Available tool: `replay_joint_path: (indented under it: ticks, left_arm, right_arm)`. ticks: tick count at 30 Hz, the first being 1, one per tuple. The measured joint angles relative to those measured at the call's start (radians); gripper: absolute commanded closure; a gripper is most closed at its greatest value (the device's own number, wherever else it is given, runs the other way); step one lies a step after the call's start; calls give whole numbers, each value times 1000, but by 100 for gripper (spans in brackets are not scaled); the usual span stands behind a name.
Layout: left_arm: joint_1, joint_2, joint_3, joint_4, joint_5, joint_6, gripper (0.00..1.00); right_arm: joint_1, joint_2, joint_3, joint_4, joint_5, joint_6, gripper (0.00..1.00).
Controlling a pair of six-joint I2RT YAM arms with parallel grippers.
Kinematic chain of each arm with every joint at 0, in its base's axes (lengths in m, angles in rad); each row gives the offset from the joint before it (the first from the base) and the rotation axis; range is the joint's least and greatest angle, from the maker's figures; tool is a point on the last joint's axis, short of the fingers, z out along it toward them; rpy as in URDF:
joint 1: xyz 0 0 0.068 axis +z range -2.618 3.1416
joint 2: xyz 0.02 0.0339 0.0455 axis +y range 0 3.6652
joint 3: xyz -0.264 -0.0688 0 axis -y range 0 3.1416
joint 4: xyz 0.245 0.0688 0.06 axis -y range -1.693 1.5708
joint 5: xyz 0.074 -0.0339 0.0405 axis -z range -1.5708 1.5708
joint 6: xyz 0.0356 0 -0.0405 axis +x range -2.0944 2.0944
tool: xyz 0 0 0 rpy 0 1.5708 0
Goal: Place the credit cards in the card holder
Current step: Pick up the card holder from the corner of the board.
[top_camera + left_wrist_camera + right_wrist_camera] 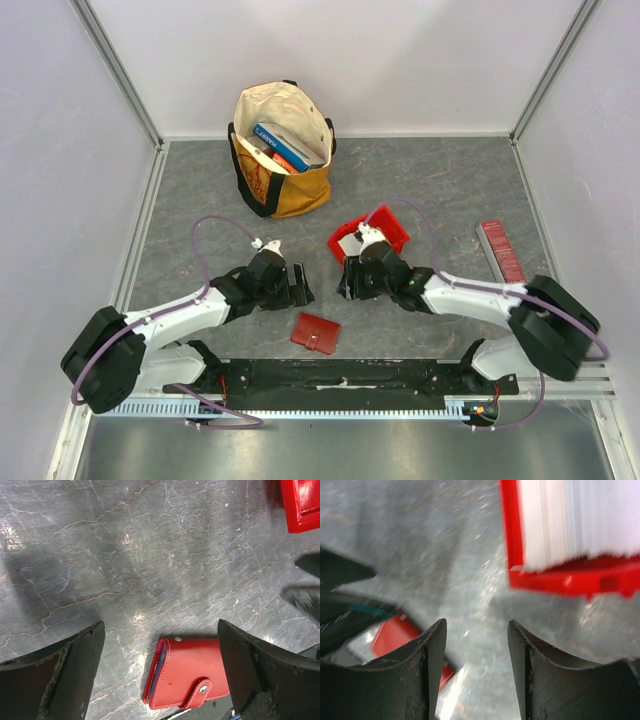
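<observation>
The card holder (315, 333), a dark red wallet snapped shut, lies flat on the grey table near the front edge. The left wrist view shows it (187, 672) low in the picture, below and partly behind the right finger. My left gripper (298, 285) (161, 625) hovers just behind it, wide open and holding nothing. The credit cards (350, 243) (575, 520), white, lie in a bright red bin (385, 232) (560, 577). My right gripper (350, 278) (476, 622) hangs over bare table between the bin and the card holder (395, 632), open and holding nothing.
A tan tote bag (283, 150) with blue books stands at the back centre. A long ridged red strip (502, 250) lies at the right. The two grippers face each other closely; the left wrist view shows the right one's fingers (307, 592) at its right edge.
</observation>
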Motion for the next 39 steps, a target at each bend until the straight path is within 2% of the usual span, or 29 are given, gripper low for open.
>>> replay_joint_path:
  ticks: [5, 10, 14, 19, 22, 28, 34, 39]
  left_arm:
    - [10, 15, 10, 1, 45, 50, 1]
    - [13, 75, 39, 37, 122, 97, 4]
    - [13, 113, 45, 89, 191, 108, 7]
    - [14, 138, 45, 122, 259, 108, 12]
    - [14, 143, 37, 141, 288, 108, 16]
    - [11, 117, -23, 210, 338, 91, 23]
    - [-58, 75, -95, 287, 338, 6, 26]
    - [-196, 65, -120, 330, 291, -108, 25]
  right_arm:
    - [110, -212, -92, -19, -50, 48, 44]
    - [312, -318, -182, 4, -64, 169, 46]
    - [457, -295, -217, 48, -43, 275, 49]
    - [546, -114, -217, 200, -21, 393, 52]
    - [551, -28, -219, 254, 13, 447, 53]
    - [529, -58, -238, 255, 133, 488, 53]
    - [372, -137, -286, 204, 165, 460, 53]
    - [252, -159, -288, 176, 150, 387, 52]
